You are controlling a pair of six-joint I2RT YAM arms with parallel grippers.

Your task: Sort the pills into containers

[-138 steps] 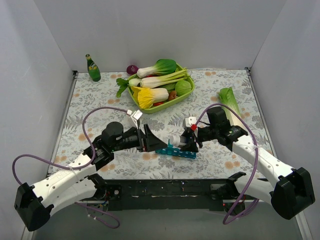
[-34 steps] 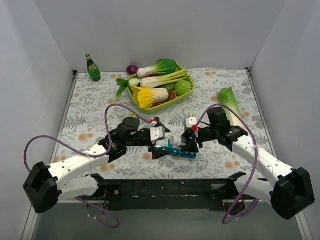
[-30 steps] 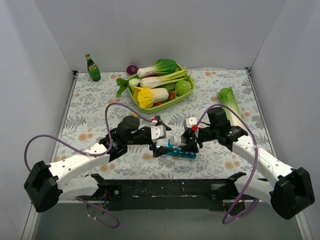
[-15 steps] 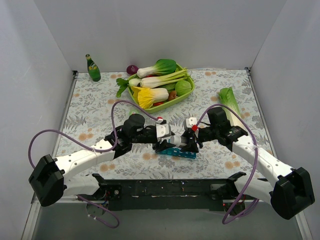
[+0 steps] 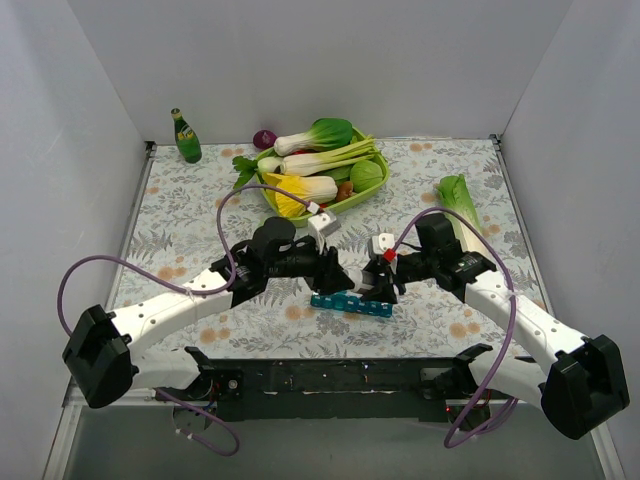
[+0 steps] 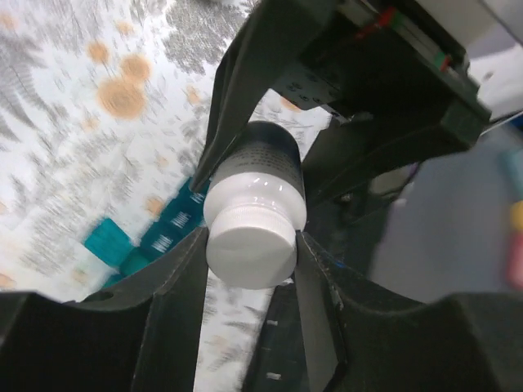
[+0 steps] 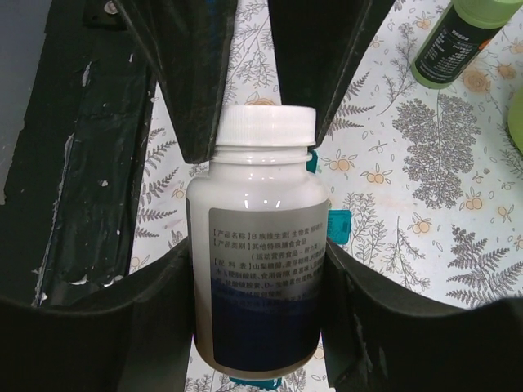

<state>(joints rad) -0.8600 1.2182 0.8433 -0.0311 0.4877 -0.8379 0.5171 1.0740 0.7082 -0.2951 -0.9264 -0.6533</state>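
Note:
A white pill bottle [image 7: 260, 286] with a blue-and-grey label lies sideways in my right gripper [image 7: 258, 245], which is shut on its body. My left gripper [image 6: 252, 238] faces it, and both of its fingers press the white screw cap [image 6: 249, 260]. In the top view the two grippers, left [image 5: 345, 276] and right [image 5: 373, 283], meet just above the teal-blue strip of containers [image 5: 350, 303], which lies flat on the table. Part of that strip shows under the bottle [image 6: 122, 245]. No pills are in view.
A lime-green basket [image 5: 362, 197] full of vegetables stands behind the arms. A green bottle [image 5: 185, 136] and a purple onion [image 5: 264, 138] are at the back left. A leafy stalk [image 5: 460, 203] lies at the right. Purple cables loop over both arms.
My left arm has swung right to the bottle, and its jaws have come in from wide open onto the cap. The right arm and bottle have stayed put.

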